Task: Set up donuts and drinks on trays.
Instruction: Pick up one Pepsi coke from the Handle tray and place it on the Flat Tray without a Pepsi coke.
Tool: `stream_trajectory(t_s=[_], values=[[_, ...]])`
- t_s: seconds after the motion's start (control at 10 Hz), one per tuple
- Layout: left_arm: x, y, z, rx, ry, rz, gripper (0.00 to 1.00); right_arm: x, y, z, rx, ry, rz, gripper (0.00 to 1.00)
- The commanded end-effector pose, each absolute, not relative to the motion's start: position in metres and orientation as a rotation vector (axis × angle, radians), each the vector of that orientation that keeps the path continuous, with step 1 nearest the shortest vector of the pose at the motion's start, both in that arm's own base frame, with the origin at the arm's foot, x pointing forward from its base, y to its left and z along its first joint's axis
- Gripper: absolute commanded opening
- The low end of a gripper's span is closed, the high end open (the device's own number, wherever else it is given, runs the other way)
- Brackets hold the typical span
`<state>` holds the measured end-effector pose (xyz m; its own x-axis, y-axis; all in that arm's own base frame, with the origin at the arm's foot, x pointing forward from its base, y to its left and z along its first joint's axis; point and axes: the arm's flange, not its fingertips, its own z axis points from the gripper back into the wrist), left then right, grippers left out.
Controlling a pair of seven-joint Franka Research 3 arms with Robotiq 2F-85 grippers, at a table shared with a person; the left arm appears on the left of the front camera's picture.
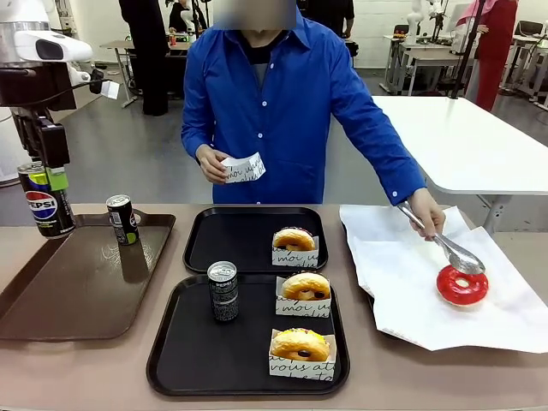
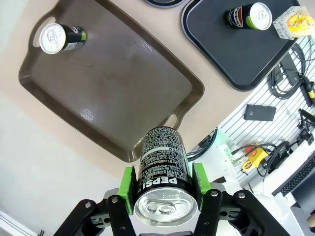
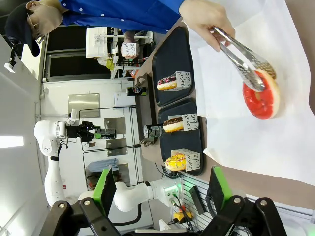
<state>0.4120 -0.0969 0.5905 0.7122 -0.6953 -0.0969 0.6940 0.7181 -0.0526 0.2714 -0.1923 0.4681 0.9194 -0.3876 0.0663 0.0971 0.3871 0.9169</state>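
– Over the brown tray's (image 1: 77, 291) far left end, what did the left hand (image 1: 53, 184) have?
– Pepsi can (image 1: 43, 205), upright, held in the air, clamped between the green pads. Wrist view agreed: left hand (image 2: 162, 191) gripped the Pepsi can (image 2: 162, 155) by its sides.
– Right hand (image 3: 161, 189)?
– Fingers spread wide, nothing between them.
– Other drinks?
– One can (image 1: 122, 219) stood at the brown tray's far edge. Another can (image 1: 223, 291) stood on the near black tray (image 1: 197, 355), left of a sleeved donut (image 1: 306, 287), with one more donut (image 1: 300, 344) nearer the camera.
– Far black tray (image 1: 231, 244)?
– One sleeved donut (image 1: 294, 240), right side.
– Person?
– The person's left hand (image 1: 425, 210) held tongs (image 1: 449, 248) against a red-iced donut (image 1: 462, 287) on the white paper sheet (image 1: 514, 321), right of the black trays on the counter (image 1: 86, 368). The person's right hand (image 1: 210, 163) held a paper sleeve (image 1: 244, 167).
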Motion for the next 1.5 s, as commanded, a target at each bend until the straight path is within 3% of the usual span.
stream_trajectory(t_s=[0.0,0.7,1.4], values=[[0.418,-0.115,0.597,-0.016,0.053,-0.799,0.57,0.272,-0.192,0.469,1.149,-0.299,-0.312,1.00],[0.450,-0.190,0.582,0.001,0.093,-0.919,0.57,0.272,-0.192,0.469,1.149,-0.299,-0.312,1.00],[0.452,-0.195,0.572,0.006,0.104,-0.937,0.57,0.272,-0.192,0.469,1.149,-0.299,-0.312,1.00]])
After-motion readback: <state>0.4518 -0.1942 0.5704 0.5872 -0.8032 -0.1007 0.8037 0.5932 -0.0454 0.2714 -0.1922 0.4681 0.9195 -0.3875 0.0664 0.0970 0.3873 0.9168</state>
